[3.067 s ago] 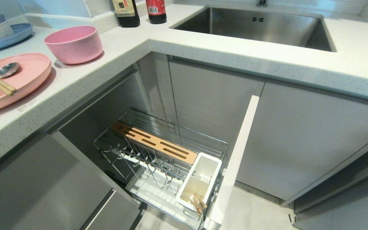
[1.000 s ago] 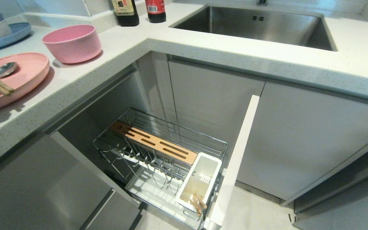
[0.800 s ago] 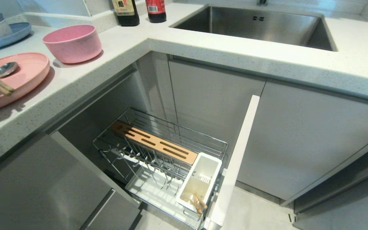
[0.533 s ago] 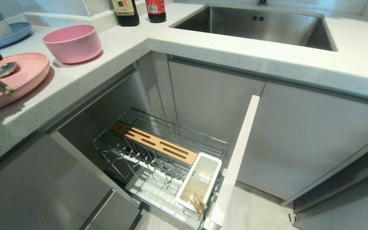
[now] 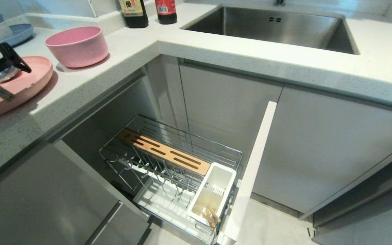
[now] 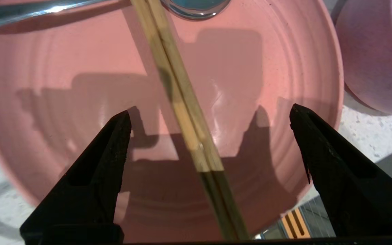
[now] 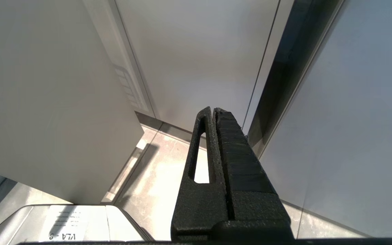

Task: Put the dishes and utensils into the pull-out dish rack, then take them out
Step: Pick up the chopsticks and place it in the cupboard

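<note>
The left gripper (image 6: 209, 117), jaws spread wide and empty, hangs over the pink plate (image 6: 63, 102) on the counter, where the chopsticks (image 6: 182, 105) lie side by side, running lengthwise through the gap between its fingers.

Your left gripper (image 6: 209, 115) hangs wide open over the pink plate (image 6: 46, 85). The chopsticks (image 6: 185, 112) lie between its fingers, with room on both sides. The spoon (image 6: 192, 5) lies just past them, and the pink bowl (image 5: 77, 46) stands close beside the plate. Down below, the dish rack (image 5: 168, 163) is open on top, but the open door (image 5: 250, 170) stands along one side of it.
</note>
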Robot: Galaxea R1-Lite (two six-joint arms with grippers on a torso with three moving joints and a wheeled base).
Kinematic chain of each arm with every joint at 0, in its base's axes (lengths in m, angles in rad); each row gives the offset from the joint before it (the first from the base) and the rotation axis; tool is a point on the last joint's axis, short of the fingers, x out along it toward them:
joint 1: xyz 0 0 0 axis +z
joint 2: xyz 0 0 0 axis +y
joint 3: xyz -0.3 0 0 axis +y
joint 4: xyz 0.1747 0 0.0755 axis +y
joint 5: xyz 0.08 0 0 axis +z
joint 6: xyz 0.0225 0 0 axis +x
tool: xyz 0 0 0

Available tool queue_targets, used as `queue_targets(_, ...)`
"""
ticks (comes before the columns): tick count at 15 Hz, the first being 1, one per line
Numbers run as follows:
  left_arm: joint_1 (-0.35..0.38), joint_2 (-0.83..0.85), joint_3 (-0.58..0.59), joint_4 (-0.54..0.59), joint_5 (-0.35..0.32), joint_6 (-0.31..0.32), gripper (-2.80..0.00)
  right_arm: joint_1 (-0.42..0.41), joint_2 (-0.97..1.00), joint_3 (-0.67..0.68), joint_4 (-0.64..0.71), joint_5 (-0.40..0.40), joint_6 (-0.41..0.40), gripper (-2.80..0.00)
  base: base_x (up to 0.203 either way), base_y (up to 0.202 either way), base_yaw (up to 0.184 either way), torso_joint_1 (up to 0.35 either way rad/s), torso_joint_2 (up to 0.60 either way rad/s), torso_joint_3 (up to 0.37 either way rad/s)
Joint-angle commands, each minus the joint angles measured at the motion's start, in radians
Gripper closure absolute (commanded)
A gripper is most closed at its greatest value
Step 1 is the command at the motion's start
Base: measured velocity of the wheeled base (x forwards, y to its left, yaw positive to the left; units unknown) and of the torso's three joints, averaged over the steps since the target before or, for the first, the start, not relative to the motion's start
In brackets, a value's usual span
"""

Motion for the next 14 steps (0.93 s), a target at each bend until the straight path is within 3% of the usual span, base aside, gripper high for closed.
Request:
queue_targets(1, 0.001, 0.025, -0.001, 0.004, 0.004, -0.012, -2.8, 0.0, 0.0, 0.002, -0.001, 0.0, 0.0, 0.0, 0.0, 0.0, 0.0, 0.0, 0.0, 0.0)
queue_targets(11, 0.02, 0.034, -0.001, 0.002, 0.007, -0.012, -2.8, 0.0, 0.0, 0.002, -0.001, 0.0, 0.0, 0.0, 0.0, 0.0, 0.0, 0.0, 0.0, 0.0)
queue_targets(12, 0.02, 0.037, -0.001, 0.003, 0.006, -0.012, 0.0, 0.0, 0.0, 0.002, -0.001, 0.0, 0.0, 0.0, 0.0, 0.0, 0.0, 0.0, 0.0, 0.0)
queue_targets(14, 0.024, 0.041, -0.001, 0.003, 0.004, -0.009, 0.0, 0.0, 0.0, 0.002, -0.001, 0.0, 0.0, 0.0, 0.0, 0.0, 0.0, 0.0, 0.0, 0.0)
